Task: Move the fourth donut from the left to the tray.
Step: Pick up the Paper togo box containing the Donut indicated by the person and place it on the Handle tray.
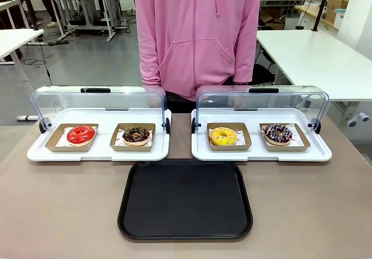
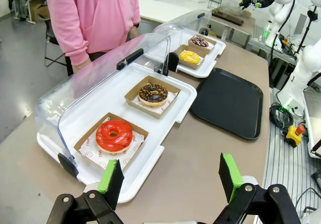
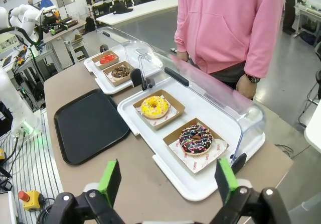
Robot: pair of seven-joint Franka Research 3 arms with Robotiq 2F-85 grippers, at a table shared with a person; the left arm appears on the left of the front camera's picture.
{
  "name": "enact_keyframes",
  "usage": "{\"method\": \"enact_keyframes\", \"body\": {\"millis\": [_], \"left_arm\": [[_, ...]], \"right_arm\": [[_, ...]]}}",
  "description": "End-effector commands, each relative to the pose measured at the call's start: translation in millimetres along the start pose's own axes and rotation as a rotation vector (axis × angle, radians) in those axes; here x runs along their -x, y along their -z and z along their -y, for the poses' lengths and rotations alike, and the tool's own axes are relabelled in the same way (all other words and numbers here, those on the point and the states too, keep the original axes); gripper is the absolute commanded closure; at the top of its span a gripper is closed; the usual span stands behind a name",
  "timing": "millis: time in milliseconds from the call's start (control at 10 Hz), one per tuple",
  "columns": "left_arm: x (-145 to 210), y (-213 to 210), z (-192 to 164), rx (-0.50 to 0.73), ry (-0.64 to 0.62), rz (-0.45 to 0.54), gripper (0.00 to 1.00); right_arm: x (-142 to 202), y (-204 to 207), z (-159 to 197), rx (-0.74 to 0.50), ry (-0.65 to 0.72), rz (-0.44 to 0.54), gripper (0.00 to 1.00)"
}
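Right jaws stood apart, gripping nothing, at the bottom edge of the right wrist view. The fourth donut (image 3: 196, 139) lay above the gap between them, nearer the right pad, clear of both, in its cardboard holder on a white display tray (image 3: 173, 169). Left jaws likewise apart. The tray (image 3: 90, 126) lay front and centre on the desk (image 3: 65, 88).

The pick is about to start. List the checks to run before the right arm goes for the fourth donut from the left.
1. Fourth donut sits in its cardboard tray, rightmost: ok.
2. Clear lid above it raised: ok.
3. Black tray bare for the drop: ok.
4. Right gripper open, holding nothing: ok.
5. Person's hand behind the lid, off the donut: ok.
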State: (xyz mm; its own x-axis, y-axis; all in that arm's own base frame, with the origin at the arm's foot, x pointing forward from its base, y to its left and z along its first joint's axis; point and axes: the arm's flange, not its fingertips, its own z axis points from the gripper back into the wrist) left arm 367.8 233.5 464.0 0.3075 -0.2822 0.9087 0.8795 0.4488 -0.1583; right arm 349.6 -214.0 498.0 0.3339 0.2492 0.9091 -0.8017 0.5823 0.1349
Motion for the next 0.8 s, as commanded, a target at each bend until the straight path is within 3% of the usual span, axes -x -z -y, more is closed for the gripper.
{"method": "enact_keyframes", "body": {"millis": [0,700], "left_arm": [[-0.4,-1.7,-1.0,0.006,0.022,0.020,0.00],[-0.4,-1.7,-1.0,0.006,0.022,0.020,0.00]], "right_arm": [[-2.2,0.0,3.3,-0.001,-0.027,0.026,0.00],[-2.2,0.0,3.3,-0.001,-0.027,0.026,0.00]]}}
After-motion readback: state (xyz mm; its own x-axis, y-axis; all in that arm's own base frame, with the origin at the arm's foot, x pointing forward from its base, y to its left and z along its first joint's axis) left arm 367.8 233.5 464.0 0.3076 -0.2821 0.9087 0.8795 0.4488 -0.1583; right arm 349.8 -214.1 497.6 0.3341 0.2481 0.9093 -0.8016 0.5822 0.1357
